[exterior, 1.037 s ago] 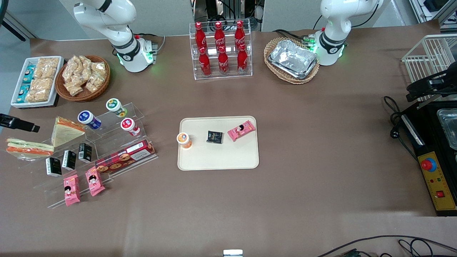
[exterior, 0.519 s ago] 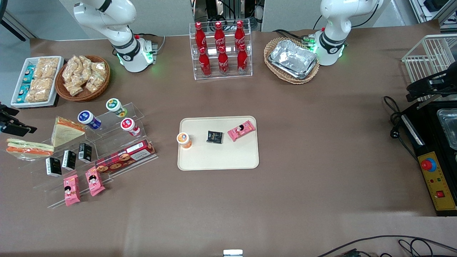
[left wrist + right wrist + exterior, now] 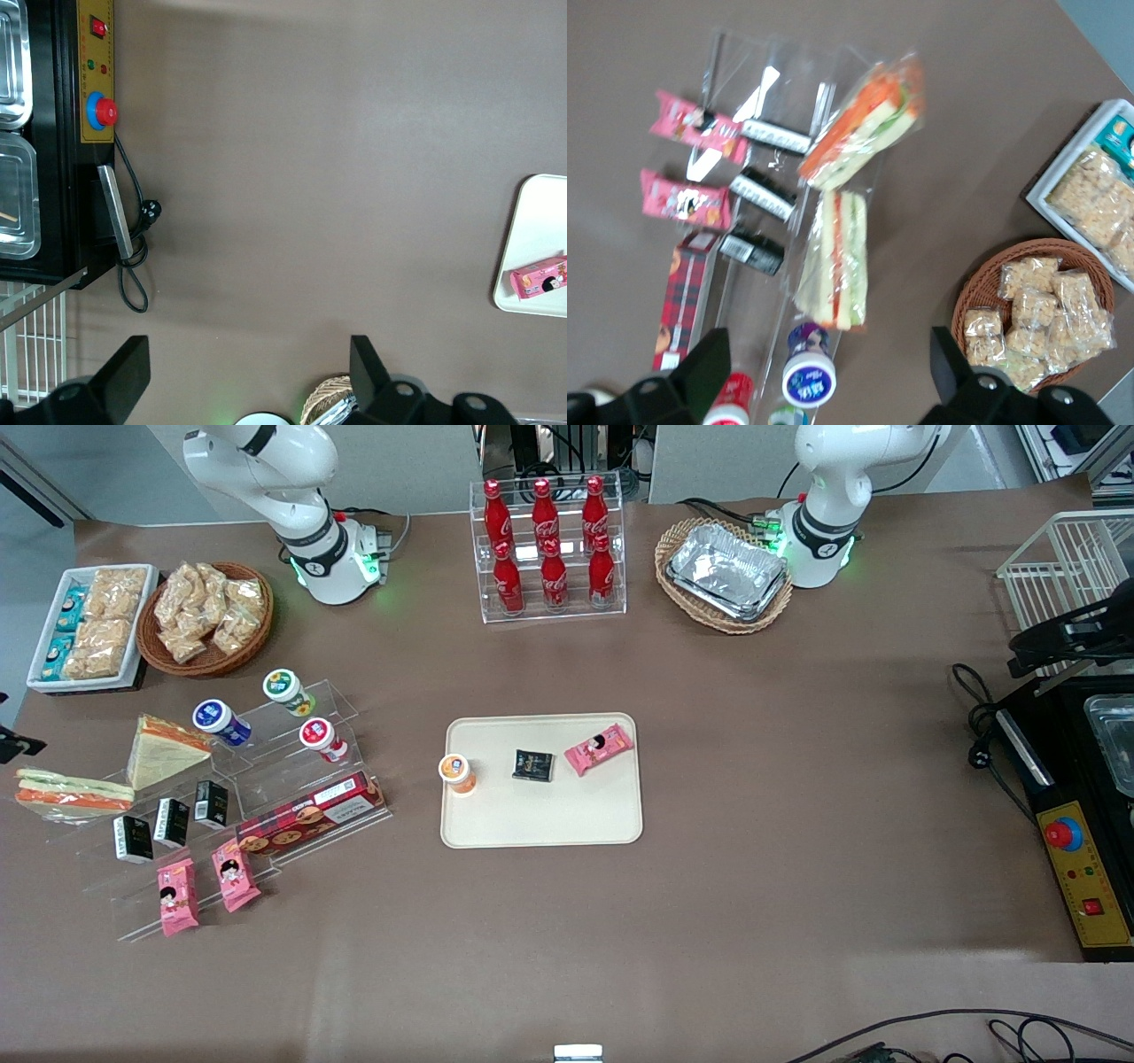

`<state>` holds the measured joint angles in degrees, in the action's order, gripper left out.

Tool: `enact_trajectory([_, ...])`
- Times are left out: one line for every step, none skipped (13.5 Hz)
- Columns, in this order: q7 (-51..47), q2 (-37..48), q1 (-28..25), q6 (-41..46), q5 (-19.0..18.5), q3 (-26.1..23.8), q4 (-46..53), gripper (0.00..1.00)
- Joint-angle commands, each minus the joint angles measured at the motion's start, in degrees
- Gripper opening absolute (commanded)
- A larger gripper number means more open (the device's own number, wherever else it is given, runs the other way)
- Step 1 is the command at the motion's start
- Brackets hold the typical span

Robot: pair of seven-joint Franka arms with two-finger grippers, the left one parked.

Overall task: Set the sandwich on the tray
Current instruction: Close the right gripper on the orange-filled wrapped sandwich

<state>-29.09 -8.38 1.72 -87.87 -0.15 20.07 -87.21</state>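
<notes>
The sandwich (image 3: pixel 69 793), a clear-wrapped wedge with a striped white, orange and green side, lies at the working arm's end of the clear acrylic stand (image 3: pixel 266 788). It also shows in the right wrist view (image 3: pixel 864 119). The cream tray (image 3: pixel 540 819) lies mid-table, and its edge shows in the left wrist view (image 3: pixel 532 239). My gripper (image 3: pixel 824 381) hangs high above the stand, open and empty, with its fingers wide apart. In the front view only a dark bit of it shows at the frame's edge, beside the sandwich.
A second sandwich (image 3: pixel 164 748) with a broad beige face stands beside the first. The stand holds yogurt cups (image 3: pixel 217 719), black boxes, a biscuit box and pink packets. The tray carries an orange cup (image 3: pixel 457 772), a black packet and a pink packet. A snack basket (image 3: pixel 205 615) stands farther back.
My gripper has drawn away toward the working arm's end of the table and nearly left the front view. The sandwiches and tray have not moved.
</notes>
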Motion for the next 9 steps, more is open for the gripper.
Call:
enact_trajectory([-8.5, -1.4, 1.7, -5.7, -0.5, 1.6, -0.4, 1.00])
enact_trajectory([-10.1, -2.9, 2.2, -7.5, -0.4, 1.6, -0.4, 1.00])
enact_trajectory([-13.0, -3.9, 2.4, -9.6, -0.4, 1.6, -0.4, 1.00])
enact_trajectory([-18.2, -4.7, 2.5, -11.9, -0.4, 1.6, -0.9, 1.00])
enact_trajectory([-23.4, -5.4, 2.5, -13.9, -0.1, 1.6, -1.0, 1.00])
enact_trajectory([-26.1, -5.5, 2.6, -15.0, 0.8, 1.6, -1.6, 1.00])
enact_trajectory([-26.9, -5.5, 3.1, -16.1, 2.3, 1.6, -2.2, 1.00])
enact_trajectory([-27.0, -5.9, 3.9, -17.0, 3.5, 1.6, -3.0, 1.00])
enact_trajectory([-26.9, -6.4, 4.1, -18.0, 3.6, 1.6, -3.8, 1.00])
